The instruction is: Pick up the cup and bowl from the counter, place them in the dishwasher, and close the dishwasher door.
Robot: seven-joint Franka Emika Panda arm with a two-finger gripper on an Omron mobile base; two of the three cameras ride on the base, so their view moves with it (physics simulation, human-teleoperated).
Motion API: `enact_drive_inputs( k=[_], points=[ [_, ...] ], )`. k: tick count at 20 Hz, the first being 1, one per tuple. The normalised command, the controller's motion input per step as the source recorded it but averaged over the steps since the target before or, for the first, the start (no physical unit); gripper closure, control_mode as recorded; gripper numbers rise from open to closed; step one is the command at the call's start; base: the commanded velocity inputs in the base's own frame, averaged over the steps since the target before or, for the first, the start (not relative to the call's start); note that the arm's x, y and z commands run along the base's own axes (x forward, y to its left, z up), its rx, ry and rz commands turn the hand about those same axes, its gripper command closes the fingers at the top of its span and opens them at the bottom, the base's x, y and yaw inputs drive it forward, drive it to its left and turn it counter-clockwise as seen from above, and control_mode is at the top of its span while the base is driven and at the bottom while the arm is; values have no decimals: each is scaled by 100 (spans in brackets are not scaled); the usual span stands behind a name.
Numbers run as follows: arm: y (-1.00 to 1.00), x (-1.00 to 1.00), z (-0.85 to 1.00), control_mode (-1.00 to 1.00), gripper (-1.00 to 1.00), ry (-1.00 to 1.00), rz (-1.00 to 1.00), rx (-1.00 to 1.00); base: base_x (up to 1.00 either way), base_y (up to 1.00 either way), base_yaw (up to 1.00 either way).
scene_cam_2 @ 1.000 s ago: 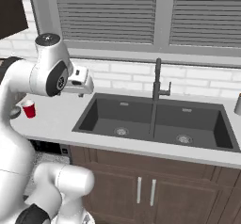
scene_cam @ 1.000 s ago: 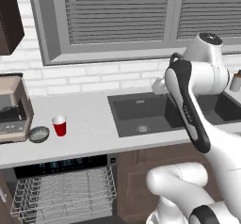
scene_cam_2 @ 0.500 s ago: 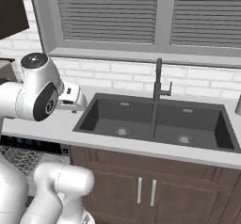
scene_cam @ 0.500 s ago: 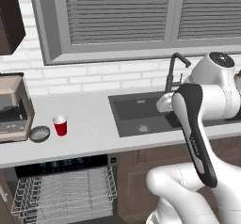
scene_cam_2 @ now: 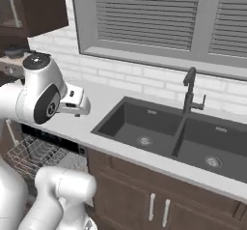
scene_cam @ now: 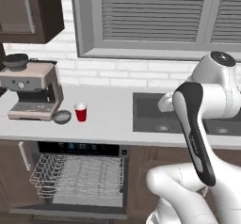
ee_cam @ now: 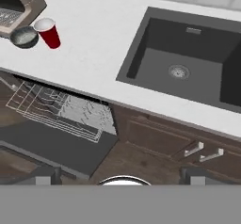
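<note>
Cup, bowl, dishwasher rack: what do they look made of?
The cup: likely thin plastic, matte red outside and white inside, party-cup taper. The bowl: dull grey-green with a soft sheen; glazed ceramic or metal, hard to tell. The dishwasher rack: thin white-grey wire grid, probably coated metal. It is all rendered, so these are guesses.

A rendered home kitchen is shown: a long light grey-white bench (scene_cam: pixel 108 110) with a dark inset double sink (scene_cam_2: pixel 178 137), a white brick backsplash (scene_cam_2: pixel 120 74), brown wooden cabinets (scene_cam_2: pixel 144 200), a beige espresso machine (scene_cam: pixel 33 89) and an open under-bench dishwasher (scene_cam: pixel 77 171).
</note>
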Motion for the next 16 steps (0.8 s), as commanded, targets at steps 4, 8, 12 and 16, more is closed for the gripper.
enact_drive_inputs(
  k=[4, 8, 12, 16],
  points=[
    [0, 0, 0, 100, -100, 0, 0, 0, -46, -79, 66],
    [0, 0, 0, 100, -100, 0, 0, 0, -24, -56, 67],
    [0, 0, 0, 100, -100, 0, 0, 0, 0, -10, 72],
    [0, 0, 0, 100, -100, 0, 0, 0, 11, -3, 62]
  ],
)
